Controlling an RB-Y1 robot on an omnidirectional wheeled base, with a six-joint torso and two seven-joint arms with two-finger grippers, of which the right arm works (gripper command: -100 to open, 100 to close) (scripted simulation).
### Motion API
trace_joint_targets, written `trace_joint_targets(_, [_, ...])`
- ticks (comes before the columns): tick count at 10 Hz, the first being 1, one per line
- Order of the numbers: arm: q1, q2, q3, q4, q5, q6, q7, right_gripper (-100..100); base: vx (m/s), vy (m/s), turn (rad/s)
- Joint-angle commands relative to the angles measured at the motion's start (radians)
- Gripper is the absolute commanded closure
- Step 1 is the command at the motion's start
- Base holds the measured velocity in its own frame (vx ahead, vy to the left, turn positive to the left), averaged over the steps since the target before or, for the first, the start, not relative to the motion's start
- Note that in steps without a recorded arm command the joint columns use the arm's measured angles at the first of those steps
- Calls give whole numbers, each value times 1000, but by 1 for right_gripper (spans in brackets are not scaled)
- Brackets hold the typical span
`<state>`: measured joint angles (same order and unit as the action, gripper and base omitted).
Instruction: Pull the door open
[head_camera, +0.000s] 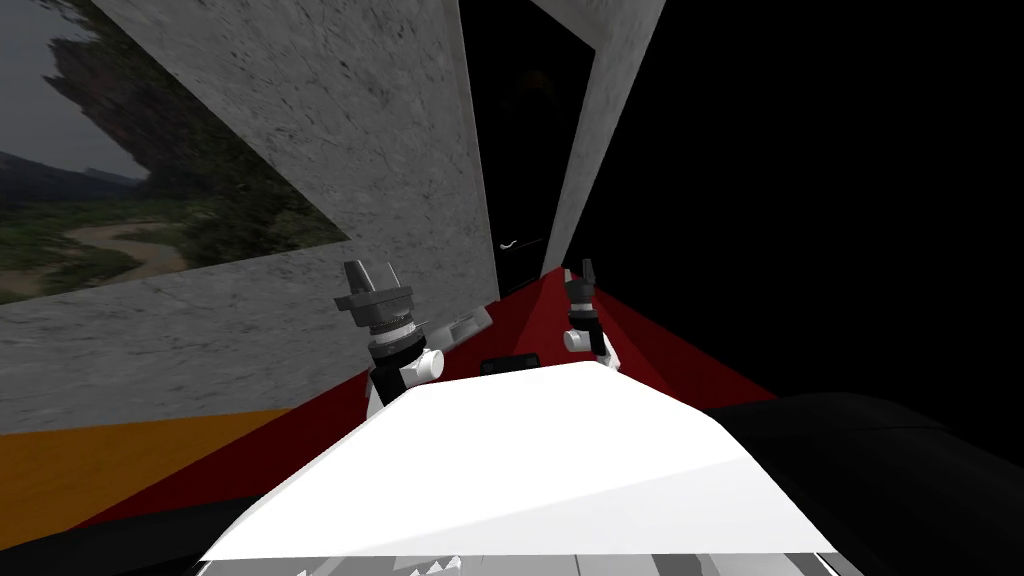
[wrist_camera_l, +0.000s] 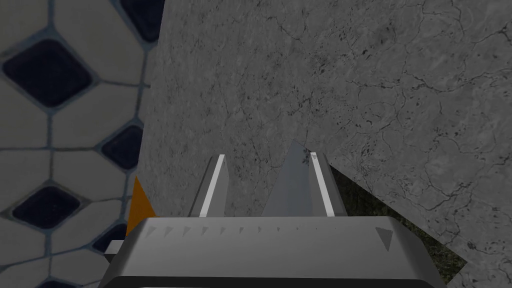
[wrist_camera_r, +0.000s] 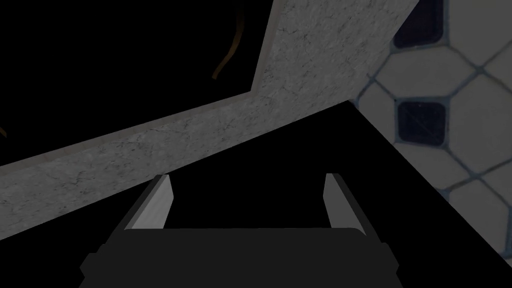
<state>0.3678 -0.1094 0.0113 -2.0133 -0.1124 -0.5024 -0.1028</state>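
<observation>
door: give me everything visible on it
The door is a tall, narrow, near-black slab between two mottled grey walls, its foot meeting the red floor. A small pale curved handle sits near its left edge. Ajar or shut: cannot tell. Nothing touches it; the open right hand hangs apart, to its right.

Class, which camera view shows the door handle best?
The head view: the handle stands pale against the dark door. The right wrist view offers a faint curved streak, perhaps it; the left wrist view faces grey wall.
</observation>
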Motion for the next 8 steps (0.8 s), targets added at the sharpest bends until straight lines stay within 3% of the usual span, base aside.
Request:
trace_joint_targets(1, [-16,-4,-1,40,0,-2,5,-100,85,-35,178])
trace_joint_targets(8, [-98,-36,-19,248,-11,-27,15,-100,91,-37,159])
